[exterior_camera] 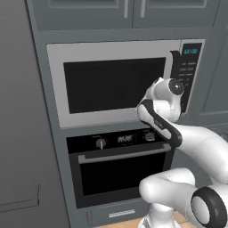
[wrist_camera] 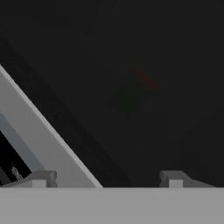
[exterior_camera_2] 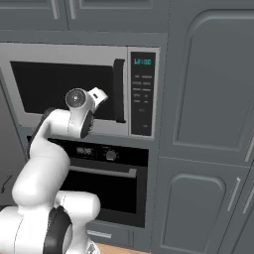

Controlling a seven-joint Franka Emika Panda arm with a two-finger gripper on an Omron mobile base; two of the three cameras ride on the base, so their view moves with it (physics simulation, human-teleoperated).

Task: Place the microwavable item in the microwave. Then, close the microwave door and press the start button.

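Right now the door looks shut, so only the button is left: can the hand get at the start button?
Probably yes. The hand, open, faces the microwave door, and the start button is close beside it, nothing between.

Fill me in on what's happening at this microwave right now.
The white arm has its gripper a little way in front of the dark window of the microwave door, jaws spread wide and holding nothing. The door looks shut against the microwave. The hand sits near the door's lower right, left of the control panel, whose display is lit. Below is a black oven, closed.
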